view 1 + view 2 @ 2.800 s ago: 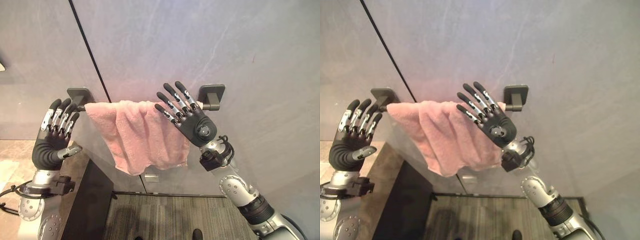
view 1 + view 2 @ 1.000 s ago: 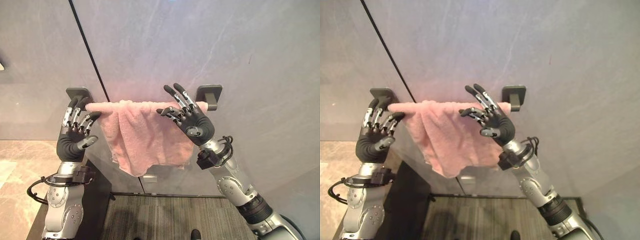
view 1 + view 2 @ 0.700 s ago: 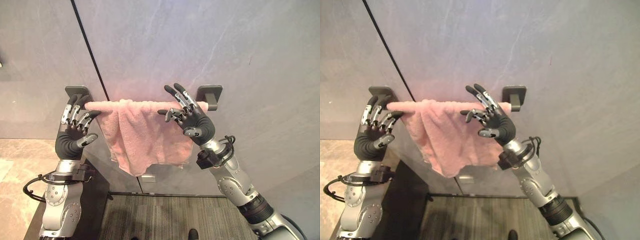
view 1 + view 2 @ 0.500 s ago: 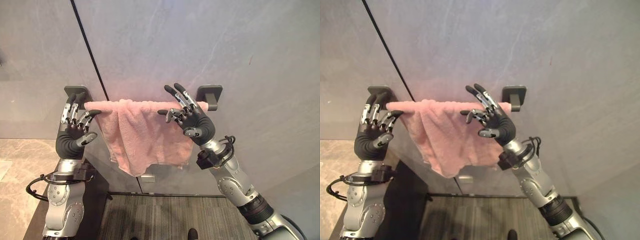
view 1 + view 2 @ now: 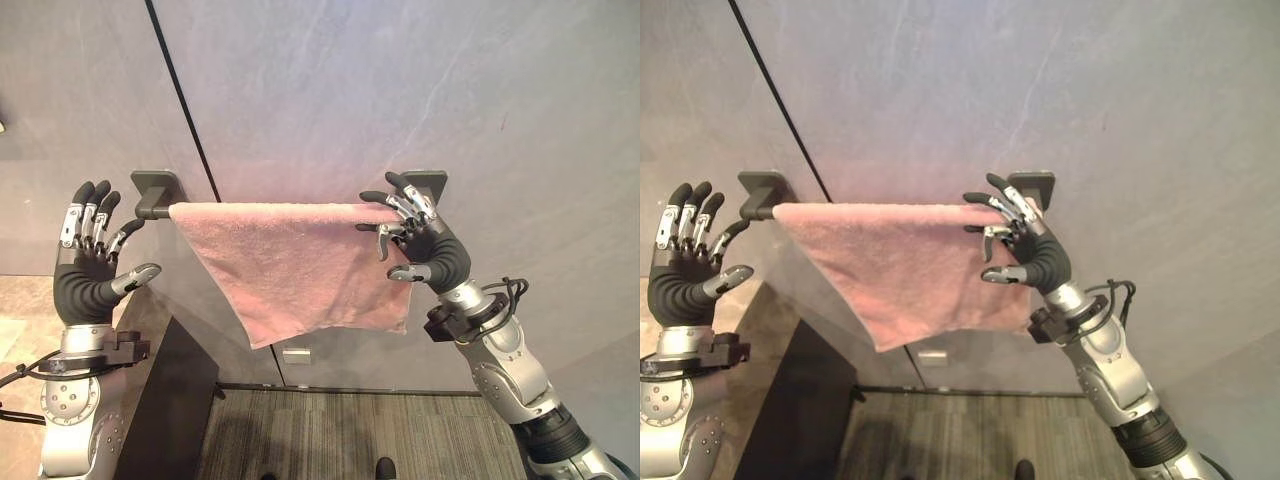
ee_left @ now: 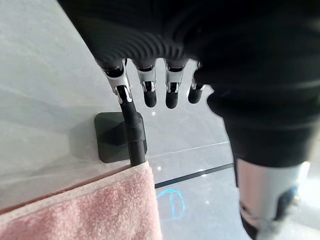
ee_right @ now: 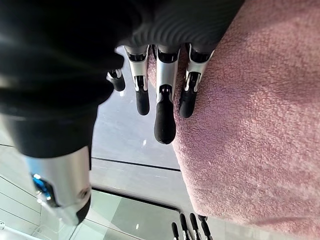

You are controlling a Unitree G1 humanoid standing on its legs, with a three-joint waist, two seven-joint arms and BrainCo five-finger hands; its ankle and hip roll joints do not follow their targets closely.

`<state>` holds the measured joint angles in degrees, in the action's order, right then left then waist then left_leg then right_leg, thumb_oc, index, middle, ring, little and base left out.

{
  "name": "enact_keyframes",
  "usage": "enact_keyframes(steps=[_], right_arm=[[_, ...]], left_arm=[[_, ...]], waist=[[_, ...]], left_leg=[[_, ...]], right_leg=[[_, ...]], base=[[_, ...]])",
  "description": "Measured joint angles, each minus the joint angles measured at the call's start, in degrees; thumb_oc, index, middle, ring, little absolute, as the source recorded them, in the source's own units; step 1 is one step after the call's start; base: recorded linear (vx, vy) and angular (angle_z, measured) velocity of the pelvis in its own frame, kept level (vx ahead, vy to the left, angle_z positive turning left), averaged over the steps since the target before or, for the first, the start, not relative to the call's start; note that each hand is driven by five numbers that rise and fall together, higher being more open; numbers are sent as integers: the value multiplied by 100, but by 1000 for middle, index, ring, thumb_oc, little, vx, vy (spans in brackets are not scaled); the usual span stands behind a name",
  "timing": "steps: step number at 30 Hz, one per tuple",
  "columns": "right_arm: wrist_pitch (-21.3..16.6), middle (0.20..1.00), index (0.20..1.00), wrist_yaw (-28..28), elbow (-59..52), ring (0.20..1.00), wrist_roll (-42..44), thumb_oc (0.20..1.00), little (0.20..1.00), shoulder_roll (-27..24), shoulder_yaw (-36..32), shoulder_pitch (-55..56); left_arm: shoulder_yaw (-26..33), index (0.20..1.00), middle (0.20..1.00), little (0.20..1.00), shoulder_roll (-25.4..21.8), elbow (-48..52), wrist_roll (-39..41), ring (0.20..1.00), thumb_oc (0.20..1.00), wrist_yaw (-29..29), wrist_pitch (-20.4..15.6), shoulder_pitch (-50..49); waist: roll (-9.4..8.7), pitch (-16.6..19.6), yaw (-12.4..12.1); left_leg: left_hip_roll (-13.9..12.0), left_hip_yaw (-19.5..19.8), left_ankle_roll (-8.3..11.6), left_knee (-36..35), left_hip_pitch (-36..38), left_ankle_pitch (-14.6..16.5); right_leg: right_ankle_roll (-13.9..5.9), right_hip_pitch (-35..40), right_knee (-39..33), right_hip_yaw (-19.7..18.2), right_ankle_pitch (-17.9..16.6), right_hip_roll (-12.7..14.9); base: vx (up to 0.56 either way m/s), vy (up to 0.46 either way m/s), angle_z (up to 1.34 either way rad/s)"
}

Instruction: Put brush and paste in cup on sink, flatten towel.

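Item: pink terry towel [image 5: 300, 262], draped over a dark metal wall rail whose end [image 5: 152, 207] shows bare at the robot's left, fixed to a grey stone-look wall [image 5: 330, 90]. Condition: spread wide along the rail, top edge straight, lower edge slanting, longer toward the left side.

Risks, as judged: a sideways drag from the right hand could bunch the cloth again or slide it off the rail end by the right-hand dark square bracket [image 5: 432, 181]; a downward tug on the right edge could pull the whole towel off the rail, since it hangs by drape alone. The uneven lower hem may call for one more smoothing pass.

Right hand [image 5: 428, 252]: at the towel's right edge near the top, fingers [image 7: 165, 117] partly curled and spread, tips lying against or just beside the cloth; no closed grip on it is seen, the thumb standing apart.

Left hand [image 5: 88, 272]: raised beside the left dark square bracket [image 6: 117, 136], well clear of the towel, fingers straight and loosely together, holding nothing.
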<state>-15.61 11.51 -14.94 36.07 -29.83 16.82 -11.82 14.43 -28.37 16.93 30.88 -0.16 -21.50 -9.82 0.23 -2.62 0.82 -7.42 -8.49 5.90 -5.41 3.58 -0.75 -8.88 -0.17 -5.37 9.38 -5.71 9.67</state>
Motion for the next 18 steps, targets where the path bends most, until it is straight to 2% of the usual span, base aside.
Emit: enact_keyframes(steps=[13, 15, 18], right_arm=[[0, 1000, 1000, -23, 18, 1000, 43, 1000, 1000, 132, 66, -29], [15, 1000, 1000, -93, 60, 1000, 266, 1000, 1000, 187, 500, -336], [36, 1000, 1000, -82, 66, 1000, 377, 1000, 1000, 241, 785, -738]], left_arm=[[-5, 1000, 1000, 1000, 175, 11, -44, 1000, 1000, 4, -85, 35], [-34, 1000, 1000, 1000, 173, 46, -44, 1000, 1000, 37, -109, 159], [-151, 1000, 1000, 1000, 173, 133, -37, 1000, 1000, 97, -180, 301]], waist=[[-1, 0, -7], [-2, 1, 0], [-8, 0, -14]], left_leg=[[-5, 0, 19, 20, 7, -14], [-9, -2, 34, 21, 16, -24], [-8, -4, 39, 22, 23, -27]], right_leg=[[4, 8, 1, 12, -5, -6], [7, 14, 15, 9, -9, -12], [7, 18, 27, 9, -11, -13]], base=[[0, 0, 0], [0, 0, 0], [0, 0, 0]])
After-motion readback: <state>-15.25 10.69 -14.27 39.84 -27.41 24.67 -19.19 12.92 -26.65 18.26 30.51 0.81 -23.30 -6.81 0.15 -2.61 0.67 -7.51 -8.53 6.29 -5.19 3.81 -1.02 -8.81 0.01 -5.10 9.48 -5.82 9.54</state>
